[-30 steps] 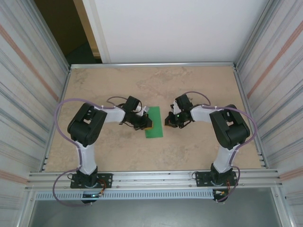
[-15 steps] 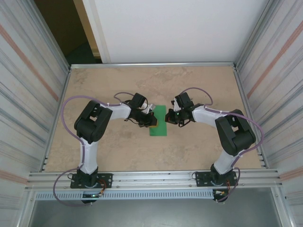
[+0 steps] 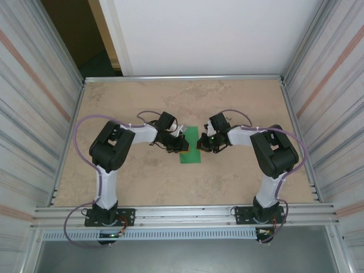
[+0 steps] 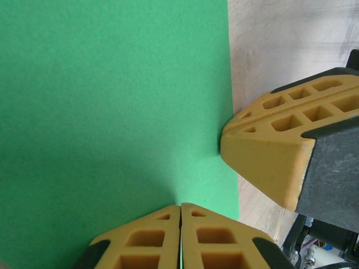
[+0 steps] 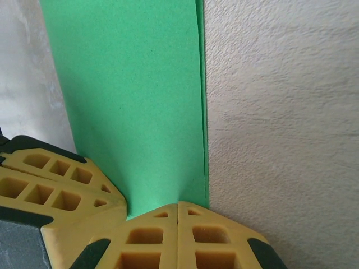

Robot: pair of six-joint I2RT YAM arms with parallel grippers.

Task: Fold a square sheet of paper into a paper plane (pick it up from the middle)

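Surface centre: pressing closed left end effector (image 4: 180,210) and closed right end effector (image 5: 178,205) onto square sheet of paper (image 3: 191,153), right edging nearer than before.

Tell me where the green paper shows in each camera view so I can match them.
Top external: paper at the centre of the table, between left tool and right tool.
Left wrist: paper covers the left and middle, above the left tool.
Right wrist: paper runs top to bottom, left of centre, down to the right tool.
Shared landmark: the beige table along the paper's long edge.
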